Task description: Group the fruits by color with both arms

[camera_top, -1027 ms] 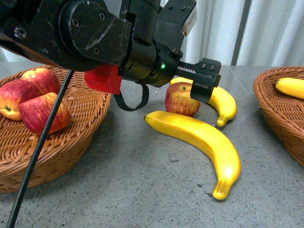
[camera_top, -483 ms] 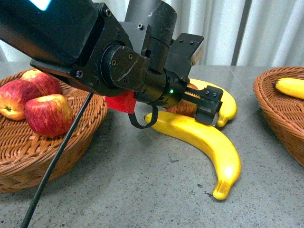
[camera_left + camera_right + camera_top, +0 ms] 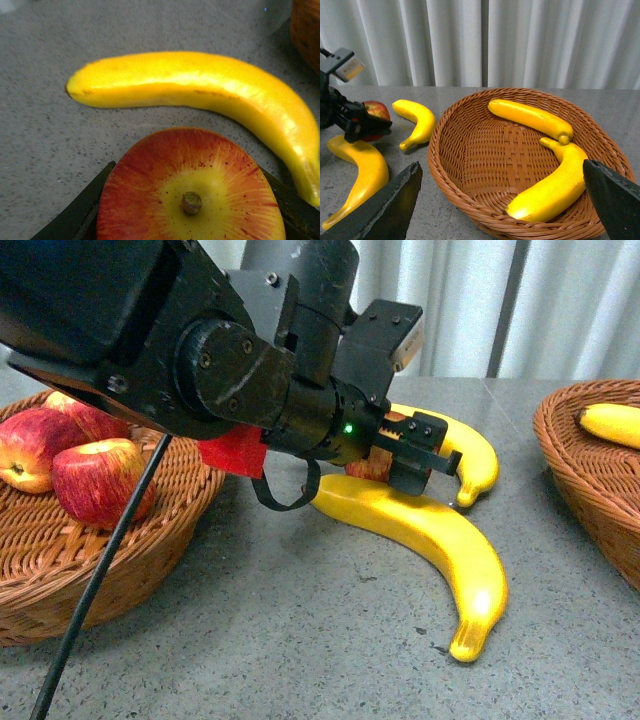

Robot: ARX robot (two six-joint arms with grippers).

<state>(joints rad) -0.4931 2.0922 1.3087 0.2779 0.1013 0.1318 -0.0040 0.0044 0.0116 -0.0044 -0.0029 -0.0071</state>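
Red with yellow streaks, the apple [image 3: 190, 195] stands on the grey table [image 3: 300, 640] between the left gripper's [image 3: 402, 462] fingers [image 3: 75, 217], one at each side; they pinch it. Two bananas [image 3: 430, 540] lie just beside it. More apples [image 3: 100, 480] sit in the left basket [image 3: 150, 540]. The right basket [image 3: 470, 165] holds two more bananas, and the right gripper [image 3: 501, 172] faces it, spread wide.

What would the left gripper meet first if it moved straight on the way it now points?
The red apple with yellow streaks, which sits right between the left gripper's black fingers; they touch it.
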